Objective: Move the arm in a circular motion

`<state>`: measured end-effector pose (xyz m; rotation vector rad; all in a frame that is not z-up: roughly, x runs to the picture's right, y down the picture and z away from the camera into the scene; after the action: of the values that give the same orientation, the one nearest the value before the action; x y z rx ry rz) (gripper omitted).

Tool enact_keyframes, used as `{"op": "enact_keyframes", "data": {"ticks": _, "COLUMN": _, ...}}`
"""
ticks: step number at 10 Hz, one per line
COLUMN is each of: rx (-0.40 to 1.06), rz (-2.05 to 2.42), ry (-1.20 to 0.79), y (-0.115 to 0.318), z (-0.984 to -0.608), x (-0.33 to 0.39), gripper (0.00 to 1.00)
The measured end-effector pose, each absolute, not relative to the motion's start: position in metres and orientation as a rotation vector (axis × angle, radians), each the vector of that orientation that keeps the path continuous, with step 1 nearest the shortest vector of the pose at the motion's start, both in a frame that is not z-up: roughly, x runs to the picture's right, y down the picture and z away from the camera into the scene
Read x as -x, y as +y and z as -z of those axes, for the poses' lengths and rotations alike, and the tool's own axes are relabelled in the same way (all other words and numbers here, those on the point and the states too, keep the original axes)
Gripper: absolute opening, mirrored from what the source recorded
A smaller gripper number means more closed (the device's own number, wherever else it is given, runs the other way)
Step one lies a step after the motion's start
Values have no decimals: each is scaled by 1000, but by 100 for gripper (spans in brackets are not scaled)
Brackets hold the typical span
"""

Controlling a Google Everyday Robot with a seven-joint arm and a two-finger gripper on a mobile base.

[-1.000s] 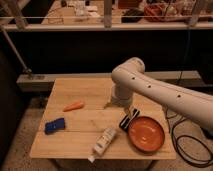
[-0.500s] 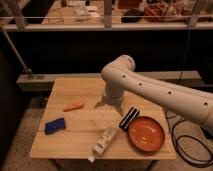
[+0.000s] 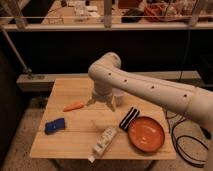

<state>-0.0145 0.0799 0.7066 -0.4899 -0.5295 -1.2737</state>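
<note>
Your claw [image 3: 102, 104] hangs over the middle of the pale wooden table [image 3: 75, 142], pointing down, its two pale fingers [image 3: 112, 104] spread apart with nothing between them; whether the tips touch the wood, you cannot tell from this view; the thick cream-white jointed arm [image 3: 150, 90], dotted with small dark marks, comes in from the right edge, slopes up to a rounded bend above the back of the table, then drops to the claw; just left of the claw lies a small orange carrot-shaped piece [image 3: 74, 106], apart from it; nearer the front left you have a blue block-like object [image 3: 54, 125]; to the right of the claw sits a black-and-white striped item [image 3: 129, 118], just beside a round orange bowl [image 3: 146, 135]; a white bottle [image 3: 104, 141] lies on its side near the front edge, between the blue object and the bowl.
</note>
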Motion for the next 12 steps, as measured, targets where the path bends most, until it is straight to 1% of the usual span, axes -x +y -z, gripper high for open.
{"op": "enact_keyframes", "data": {"ticks": 7, "rx": 451, "rz": 1252, "ry": -557, "y": -4, "z": -793, "x": 13, "gripper": 80}}
{"op": "enact_keyframes", "data": {"ticks": 9, "rx": 467, "rz": 1183, "ry": -548, "y": -18, "z": -817, "x": -11, "gripper": 80}}
{"op": "enact_keyframes", "data": {"ticks": 12, "rx": 512, "rz": 1035, "ry": -507, "y": -19, "z": -844, "x": -77, "gripper": 80}}
